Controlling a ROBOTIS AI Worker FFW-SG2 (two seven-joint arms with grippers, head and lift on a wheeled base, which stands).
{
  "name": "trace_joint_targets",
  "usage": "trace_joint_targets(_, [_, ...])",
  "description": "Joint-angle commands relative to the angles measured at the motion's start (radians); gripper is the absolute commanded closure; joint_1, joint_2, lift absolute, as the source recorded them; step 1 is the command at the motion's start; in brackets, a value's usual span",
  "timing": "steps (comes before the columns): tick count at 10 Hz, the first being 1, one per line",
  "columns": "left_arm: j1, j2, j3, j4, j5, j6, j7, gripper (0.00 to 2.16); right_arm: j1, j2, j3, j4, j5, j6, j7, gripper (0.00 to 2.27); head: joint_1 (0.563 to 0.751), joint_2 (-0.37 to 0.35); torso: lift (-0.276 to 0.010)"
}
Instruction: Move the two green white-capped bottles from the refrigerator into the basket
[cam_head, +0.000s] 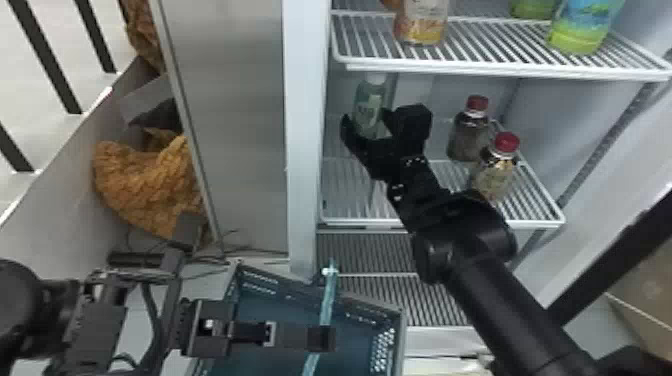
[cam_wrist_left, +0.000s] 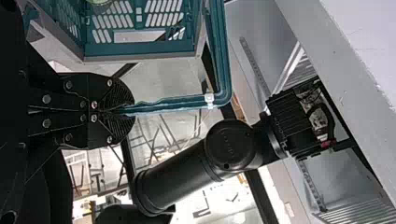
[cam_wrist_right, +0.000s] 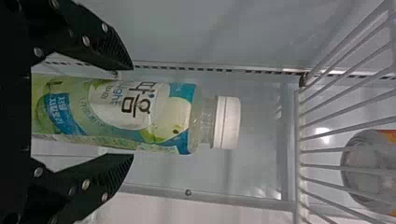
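Observation:
On the fridge's middle shelf, at its left side, stands a green white-capped bottle (cam_head: 369, 102). My right gripper (cam_head: 365, 119) is open around it, one finger on either side. From the right wrist, the bottle (cam_wrist_right: 140, 112) lies between the parted fingers of the gripper (cam_wrist_right: 132, 112), with a gap beside each fingertip. Below the fridge front, my left gripper (cam_head: 322, 338) is shut on the handle (cam_head: 327, 300) of the teal basket (cam_head: 280, 310). In the left wrist view, that gripper (cam_wrist_left: 125, 111) pinches the handle bar (cam_wrist_left: 177, 101); a green round thing (cam_wrist_left: 99, 2) shows at the basket (cam_wrist_left: 140, 48).
Two red-capped bottles (cam_head: 467, 135) (cam_head: 495, 170) stand right of my right gripper. The upper shelf (cam_head: 480, 65) hangs above it, holding an orange-labelled bottle (cam_head: 421, 25) and a green-blue one (cam_head: 582, 30). The fridge's left edge (cam_head: 305, 150) is close by.

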Motion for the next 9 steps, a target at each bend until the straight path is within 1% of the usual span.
trace_joint_targets(1, [-0.001,0.0,-0.002,0.001,0.0,0.001,0.0,1.16,-0.006,0.0,0.001,0.009,-0.031,0.011,-0.006,0.73,0.695,-0.096,-0.263])
trace_joint_targets(3, [-0.003,0.0,-0.004,0.004,0.0,0.0,0.0,1.16,-0.006,0.0,0.005,0.009,-0.045,0.016,-0.015,1.0,0.695,-0.101,-0.263])
trace_joint_targets(4, [-0.003,0.0,-0.004,0.004,0.0,0.0,0.0,1.16,-0.006,0.0,0.007,0.009,-0.053,0.013,-0.015,1.0,0.695,-0.102,-0.263])
trace_joint_targets(5, [-0.006,0.002,-0.004,0.006,0.0,0.0,0.0,1.16,-0.001,0.0,0.019,0.017,-0.107,-0.011,-0.015,1.0,0.695,-0.101,-0.263])
trace_joint_targets(9, [-0.001,0.003,-0.002,0.006,0.004,0.0,0.0,1.16,0.026,-0.006,0.039,0.007,-0.119,-0.06,-0.011,1.0,0.695,-0.094,-0.263])
